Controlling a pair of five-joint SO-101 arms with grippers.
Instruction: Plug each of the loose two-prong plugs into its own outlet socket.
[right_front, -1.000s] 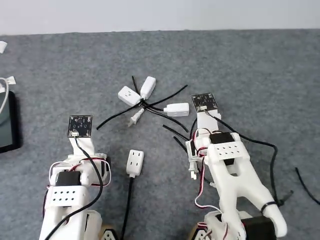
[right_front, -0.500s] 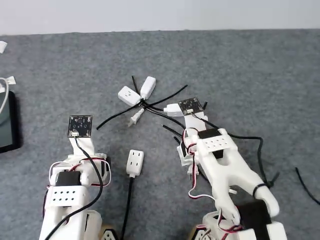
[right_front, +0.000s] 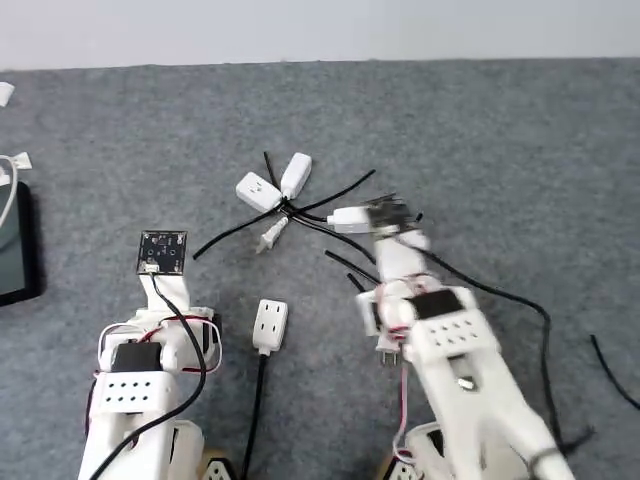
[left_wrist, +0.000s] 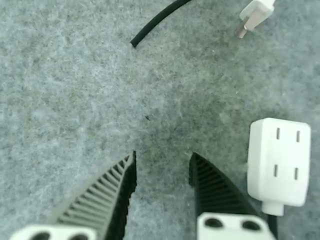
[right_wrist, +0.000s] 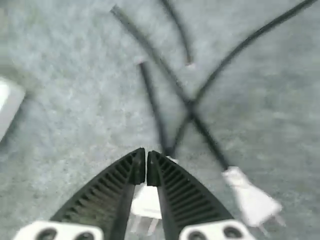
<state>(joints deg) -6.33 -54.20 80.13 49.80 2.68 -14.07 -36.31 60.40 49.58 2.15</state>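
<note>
A white outlet block (right_front: 270, 325) on a black cord lies between the two arms; it also appears beside my left gripper's finger (left_wrist: 279, 160). My left gripper (left_wrist: 161, 167) is open over bare carpet, with a loose two-prong plug (left_wrist: 255, 12) farther ahead. A cluster of white plugs and sockets (right_front: 275, 190) with black cables lies mid-table, including a plug (right_front: 268, 237) and a white piece (right_front: 350, 218). My right gripper (right_wrist: 146, 156) is shut, its tips just above a white piece (right_wrist: 147, 202). Another white plug (right_wrist: 250, 200) lies close beside it.
Loose black cables (right_front: 340, 195) cross the carpet around the cluster and by the right arm (right_front: 450, 340). A dark flat device (right_front: 12, 250) sits at the left edge. Grey carpet stretches open at the back and far right.
The right arm has tilted its camera end a little left and back, its fingers staying about where they were. The left arm has stayed still.
</note>
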